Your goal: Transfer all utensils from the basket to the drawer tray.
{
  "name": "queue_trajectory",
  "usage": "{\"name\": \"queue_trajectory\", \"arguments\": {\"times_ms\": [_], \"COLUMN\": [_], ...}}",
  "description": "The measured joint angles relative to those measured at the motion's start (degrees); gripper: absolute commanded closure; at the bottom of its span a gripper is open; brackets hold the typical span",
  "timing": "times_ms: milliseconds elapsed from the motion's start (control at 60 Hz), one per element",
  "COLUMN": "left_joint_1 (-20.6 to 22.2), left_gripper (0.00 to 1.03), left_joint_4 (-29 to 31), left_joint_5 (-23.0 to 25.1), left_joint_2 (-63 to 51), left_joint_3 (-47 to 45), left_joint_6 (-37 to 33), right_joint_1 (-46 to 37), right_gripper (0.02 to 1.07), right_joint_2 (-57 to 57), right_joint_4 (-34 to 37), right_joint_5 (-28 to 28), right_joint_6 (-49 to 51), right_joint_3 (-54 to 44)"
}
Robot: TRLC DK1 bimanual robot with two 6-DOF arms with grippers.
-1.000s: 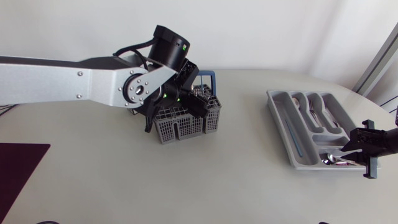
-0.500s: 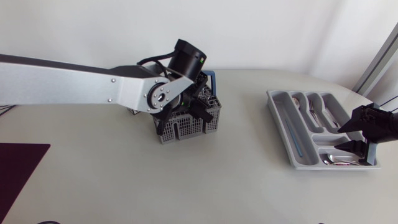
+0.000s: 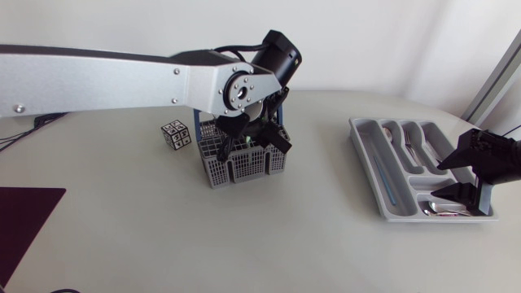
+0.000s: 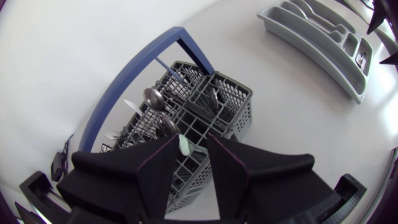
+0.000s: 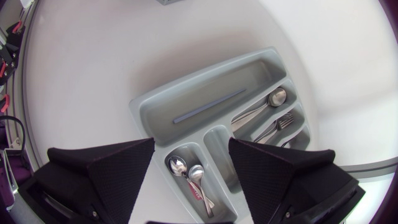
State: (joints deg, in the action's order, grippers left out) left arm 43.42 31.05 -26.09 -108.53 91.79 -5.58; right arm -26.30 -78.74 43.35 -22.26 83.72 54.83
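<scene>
Reaching in from the left, the silver-grey left arm [image 3: 122, 77] holds the left gripper [image 3: 262, 140] over the grey plastic lattice basket with a blue handle [image 3: 244, 169] at the table's far middle in the head view. A black-and-white patterned cube [image 3: 175, 134] sits just left of it. At the right lies the grey moulded drawer tray [image 3: 364, 155], with the right gripper [image 3: 453, 175] spread above its near right end.

The left wrist view shows the left gripper [image 4: 193, 158] with its fingers a narrow gap apart above the basket [image 4: 217, 106]. The tip of a pale utensil handle [image 4: 184, 144] rises between them against one finger, not clamped. A steel spoon [image 4: 152, 96] stands in a compartment ahead.

The right wrist view has the right gripper [image 5: 189, 165] wide apart over the tray [image 5: 149, 106]. The tray holds a thin blue-grey stick [image 5: 208, 104] in its long compartment, a long spoon [image 5: 273, 98] and a fork [image 5: 283, 122] in narrower ones, and two small spoons [image 5: 186, 169] in a short end compartment.
</scene>
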Motion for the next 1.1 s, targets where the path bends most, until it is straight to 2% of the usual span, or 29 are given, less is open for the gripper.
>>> {"name": "queue_trajectory", "arguments": {"times_ms": [600,733,867,1100], "left_joint_1": [-1.92,-2.38,-2.54,-2.54], "left_gripper": [0.75,0.83,0.99,1.00], "left_joint_4": [-0.96,-3.45,-5.79,-9.62], "left_joint_5": [-3.65,-4.33,-4.68,-4.79], "left_joint_2": [-4.98,-5.97,-5.97,-4.70], "left_joint_3": [-0.02,-0.02,-0.37,-3.69], "left_joint_6": [1.09,1.09,1.07,1.07], "right_joint_1": [4.76,5.68,6.49,7.89], "right_gripper": [0.20,0.20,0.20,0.20], "right_joint_2": [3.50,4.55,5.38,6.32], "right_joint_4": [-0.02,-0.07,-0.70,-1.20], "right_joint_5": [0.07,0.46,1.07,1.33], "right_joint_6": [-2.49,-3.08,-3.69,-4.50], "right_joint_3": [-6.19,-6.69,-7.98,-8.90]}}
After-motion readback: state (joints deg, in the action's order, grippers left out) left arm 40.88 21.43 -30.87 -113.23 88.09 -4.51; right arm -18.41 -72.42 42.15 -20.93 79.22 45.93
